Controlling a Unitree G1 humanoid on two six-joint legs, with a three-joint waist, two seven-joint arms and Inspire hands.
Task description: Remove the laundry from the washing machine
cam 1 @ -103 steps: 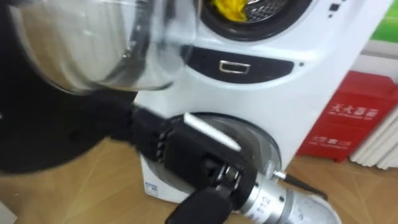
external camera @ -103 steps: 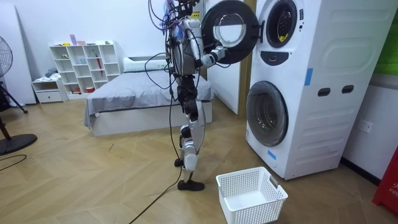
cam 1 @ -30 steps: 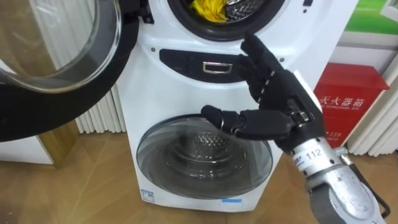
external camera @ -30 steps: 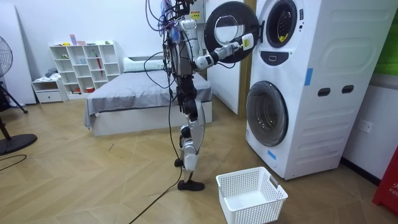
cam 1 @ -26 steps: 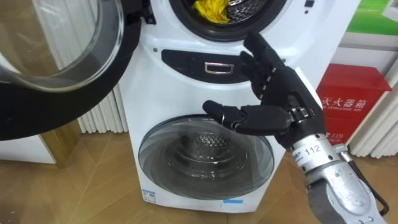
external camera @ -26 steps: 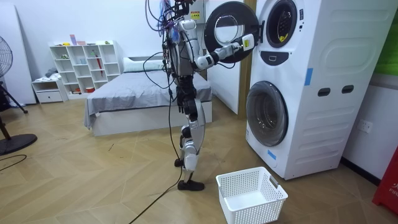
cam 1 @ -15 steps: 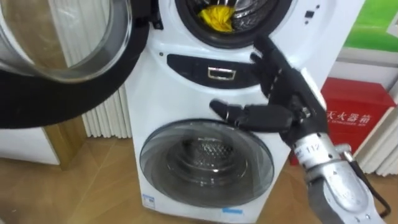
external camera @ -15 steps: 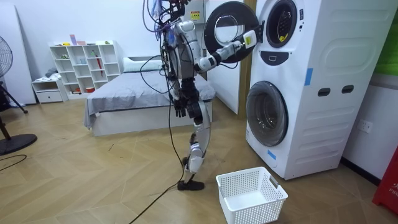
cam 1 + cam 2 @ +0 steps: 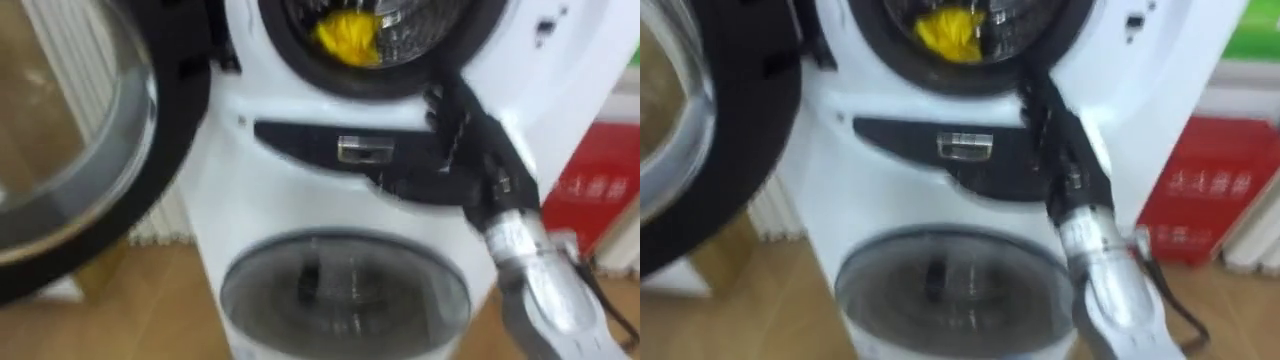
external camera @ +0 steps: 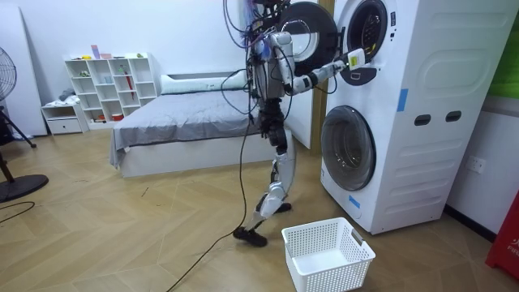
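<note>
Left eye view: right hand [image 9: 475, 160] with fingers outstretched, grasping nothing; yellow cloth [image 9: 347, 32] above fingertips, inside washing machine [image 9: 250, 100] drum, untouched.

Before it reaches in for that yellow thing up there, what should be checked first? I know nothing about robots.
1. Upper door stands open: ok.
2. Yellow cloth lies in sight in the upper drum: ok.
3. Right hand open and empty: ok.
4. Hand level with the drum's mouth: not ok; it is in front of the dark panel below the mouth.
5. Basket on the floor by the washing machine: ok.
6. Cloth loose, not snagged inside: cannot tell.
</note>
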